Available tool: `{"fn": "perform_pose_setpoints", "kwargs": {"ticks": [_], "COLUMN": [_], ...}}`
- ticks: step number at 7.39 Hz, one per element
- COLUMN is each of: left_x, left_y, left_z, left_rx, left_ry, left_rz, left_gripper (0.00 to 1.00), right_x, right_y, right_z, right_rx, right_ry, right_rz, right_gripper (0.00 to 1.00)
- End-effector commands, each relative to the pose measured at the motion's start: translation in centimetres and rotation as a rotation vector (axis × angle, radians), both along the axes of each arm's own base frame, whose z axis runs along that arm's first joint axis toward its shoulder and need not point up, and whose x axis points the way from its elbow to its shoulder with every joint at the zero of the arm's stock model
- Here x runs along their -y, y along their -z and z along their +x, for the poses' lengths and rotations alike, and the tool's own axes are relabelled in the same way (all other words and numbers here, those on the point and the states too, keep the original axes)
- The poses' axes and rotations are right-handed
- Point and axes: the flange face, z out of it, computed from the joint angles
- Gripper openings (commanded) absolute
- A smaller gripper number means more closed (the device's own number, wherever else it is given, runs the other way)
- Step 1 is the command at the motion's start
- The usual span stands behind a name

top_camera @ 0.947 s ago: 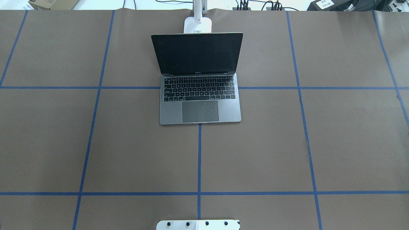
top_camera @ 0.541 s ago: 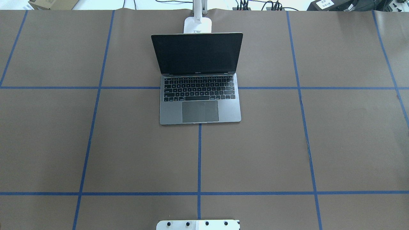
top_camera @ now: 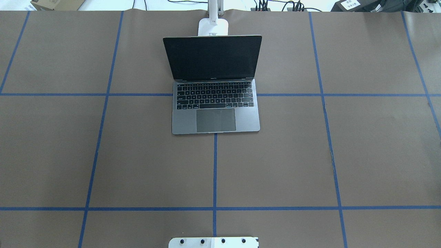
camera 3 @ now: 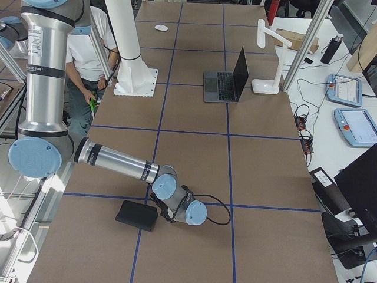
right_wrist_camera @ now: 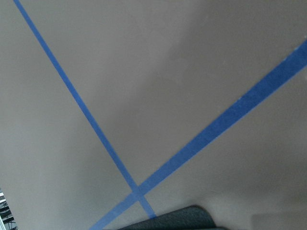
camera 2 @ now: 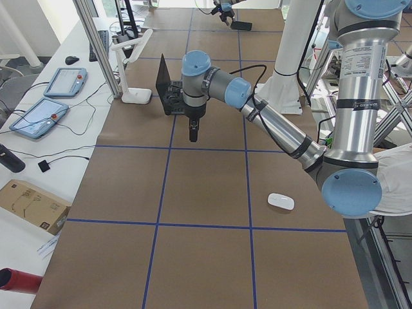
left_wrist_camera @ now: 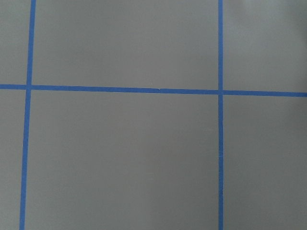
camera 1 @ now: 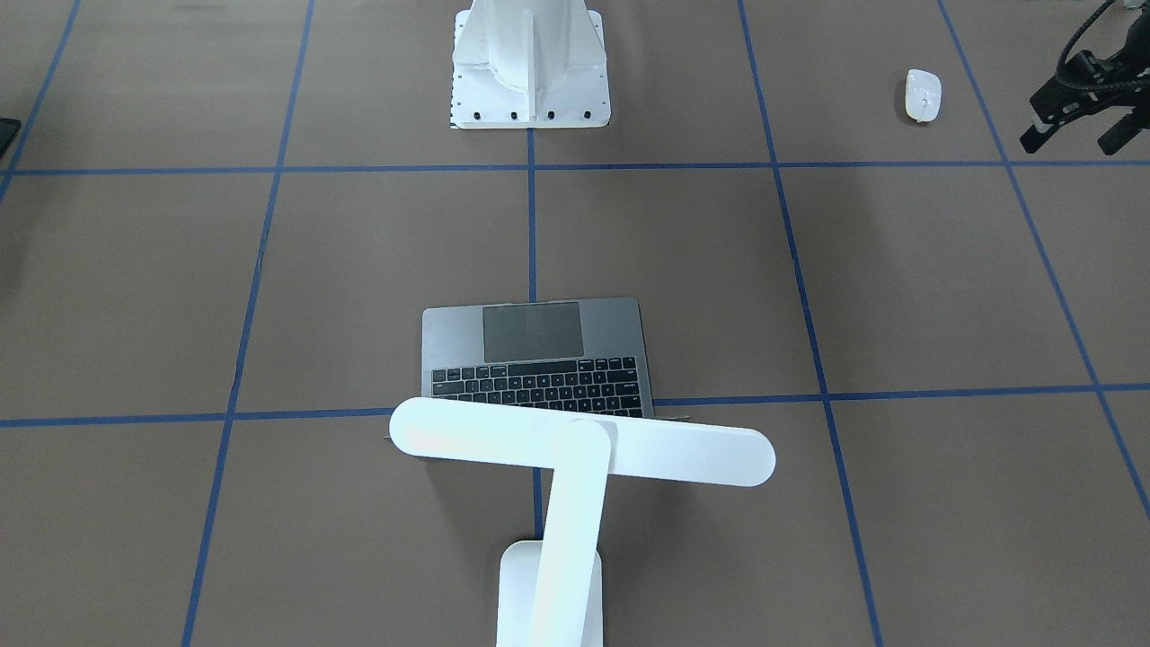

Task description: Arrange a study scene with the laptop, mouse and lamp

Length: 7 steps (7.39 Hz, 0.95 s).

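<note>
Left pincer (camera 1: 1071, 142) black, angular, apart from glossy white oval mouse (camera 1: 923, 95)

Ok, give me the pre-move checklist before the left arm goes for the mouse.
1. Mouse lying free on the table: ok.
2. Left end effector open and empty: ok.
3. Left end effector above the mouse: not ok, it is off to one side.
4. Laptop open, lamp behind it: ok.
5. Table beside the laptop bare: ok.
6. Right end effector by the mouse pad, grip: cannot tell.
</note>
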Motion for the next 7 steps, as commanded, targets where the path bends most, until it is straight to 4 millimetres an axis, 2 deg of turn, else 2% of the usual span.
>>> {"fn": "perform_pose_setpoints", "kwargs": {"ticks": [1,3,5,7], "left_x": [0.0,-0.1,0.0,-0.2], "left_y": [0.2,0.4,0.7,1.0], "left_z": [0.1,0.1,0.1,0.1], "left_rx": [-0.005,-0.009,-0.011,-0.014], "left_ry": [0.016,0.027,0.028,0.031], "left_rz": [-0.013,-0.023,-0.018,-0.015], "left_gripper": [1.0,1.0,1.0,1.0], "right_x": [0.2,-0.5,-0.9,-0.8], "right_y": [0.3,-0.7,-1.4,-1.4], "right_z": [1.8,2.4,1.6,1.6], "right_rx": [-0.018,-0.024,-0.026,-0.03], "right_ry": [-0.022,-0.023,0.003,0.013], "right_rz": [0.017,0.003,-0.008,0.001], "right_gripper": [0.91,0.91,0.91,0.91]}}
